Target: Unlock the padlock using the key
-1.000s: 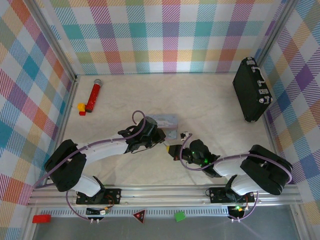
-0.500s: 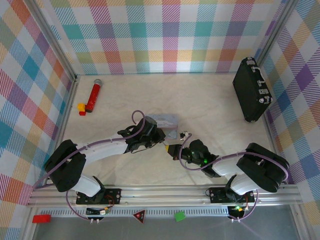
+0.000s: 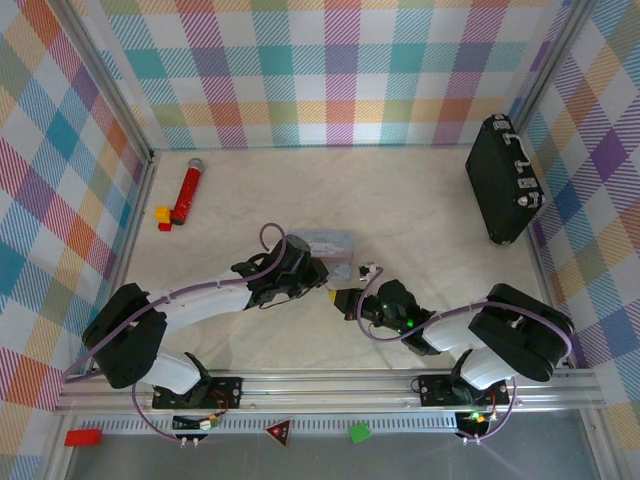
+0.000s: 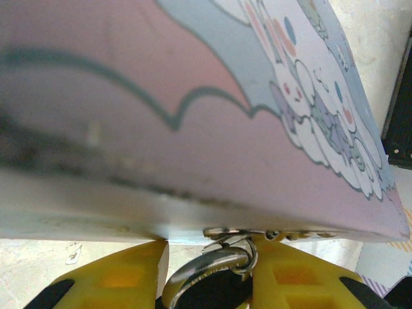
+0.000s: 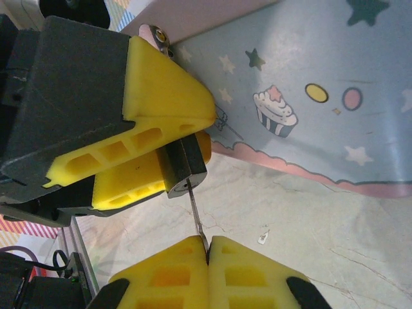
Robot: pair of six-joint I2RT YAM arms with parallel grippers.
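Right gripper [image 5: 207,248] pinches the key [image 5: 194,212], blade pointing straight ahead, tip meeting the padlock [image 5: 183,164]; left gripper [image 4: 209,270] clamps that padlock just beyond, beside the cartoon tin [image 5: 309,96].

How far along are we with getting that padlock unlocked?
Done: the left gripper clamps the padlock, and the right gripper pinches the key. In hand: the key's tip is at the keyhole, most of its shaft outside. Left: push it home, turn it, and free the shackle, which looks closed through the hasp on the tin.
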